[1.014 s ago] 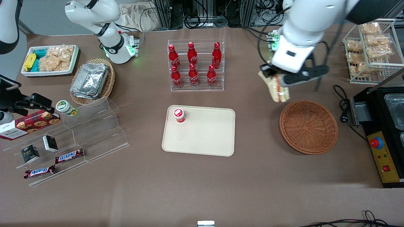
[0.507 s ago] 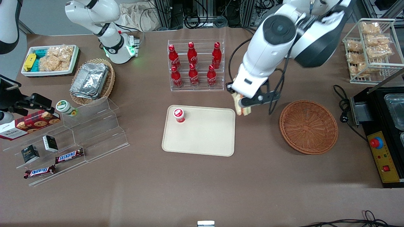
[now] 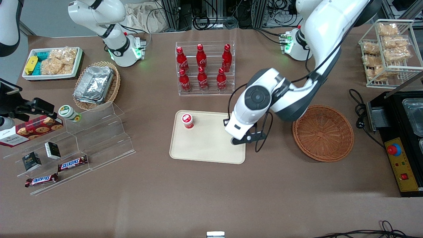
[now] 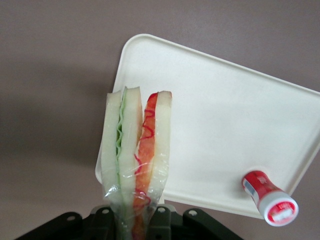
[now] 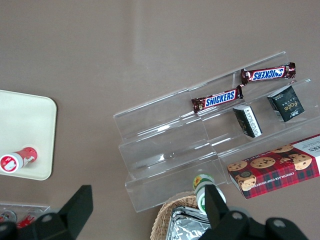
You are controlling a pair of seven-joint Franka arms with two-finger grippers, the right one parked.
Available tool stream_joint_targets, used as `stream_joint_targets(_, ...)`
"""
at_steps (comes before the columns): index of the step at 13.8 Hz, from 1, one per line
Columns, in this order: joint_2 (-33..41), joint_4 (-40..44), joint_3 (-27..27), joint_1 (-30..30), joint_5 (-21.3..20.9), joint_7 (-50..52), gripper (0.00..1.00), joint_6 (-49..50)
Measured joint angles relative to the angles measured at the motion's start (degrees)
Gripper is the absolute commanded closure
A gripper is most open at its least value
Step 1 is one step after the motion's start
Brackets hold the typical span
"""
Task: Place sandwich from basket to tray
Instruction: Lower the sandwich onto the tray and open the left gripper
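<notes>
The sandwich (image 4: 135, 150), a clear-wrapped wedge of white bread with green and orange-red layers, is pinched upright in my gripper (image 4: 137, 220), which is shut on its base. It hangs just above the rim of the cream tray (image 4: 215, 115). In the front view my gripper (image 3: 240, 136) is low over the tray (image 3: 208, 145), at the tray's edge nearest the round reddish-brown basket (image 3: 323, 133); the wrist hides the sandwich there. The basket holds nothing.
A small red-capped bottle (image 3: 187, 120) stands on the tray toward the parked arm's end. A clear rack of red bottles (image 3: 205, 69) is farther from the camera than the tray. A black appliance (image 3: 403, 142) sits beside the basket.
My gripper has carried the sandwich from above the basket across to the tray's near edge and come down low over it, staying shut on it throughout.
</notes>
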State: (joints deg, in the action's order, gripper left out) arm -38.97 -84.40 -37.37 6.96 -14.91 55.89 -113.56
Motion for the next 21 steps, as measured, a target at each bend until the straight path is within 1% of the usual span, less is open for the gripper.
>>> stream_joint_targets(3, -5.58, 0.08, 0.04, 0.51, -3.39, 1.30, 0.80, -3.74)
stream_joint_targets(5, -8.35, 0.18, 0.33, 1.17, -6.90, 3.75, 0.80, -5.86)
stream_joint_targets(7, -10.41, 0.43, 0.71, 1.82, -9.32, 5.40, 0.74, -6.90)
stream_joint_targets(8, -11.15, 0.63, 0.90, 1.97, -9.92, 5.72, 0.68, -7.11)
stream_joint_targets(9, -11.58, 0.79, 1.18, 2.02, -10.14, 5.75, 0.58, -7.32)
stream_joint_targets(10, -11.73, 0.93, 1.44, 2.02, -10.18, 5.75, 0.27, -7.65)
stream_joint_targets(11, -11.75, 0.97, 1.69, 2.02, -10.19, 5.75, 0.00, -8.09)
stream_joint_targets(14, -11.74, 1.49, 1.93, 2.02, -10.19, 6.27, 0.00, -8.60)
stream_joint_targets(17, -9.92, 4.56, 1.79, 1.98, -10.19, 10.06, 0.00, -8.08)
stream_joint_targets(19, -5.39, 5.82, 1.57, 1.97, -9.77, 13.68, 0.00, -5.66)
stream_joint_targets(21, 1.39, 6.23, 1.55, 1.79, -7.54, 16.34, 0.00, -2.37)
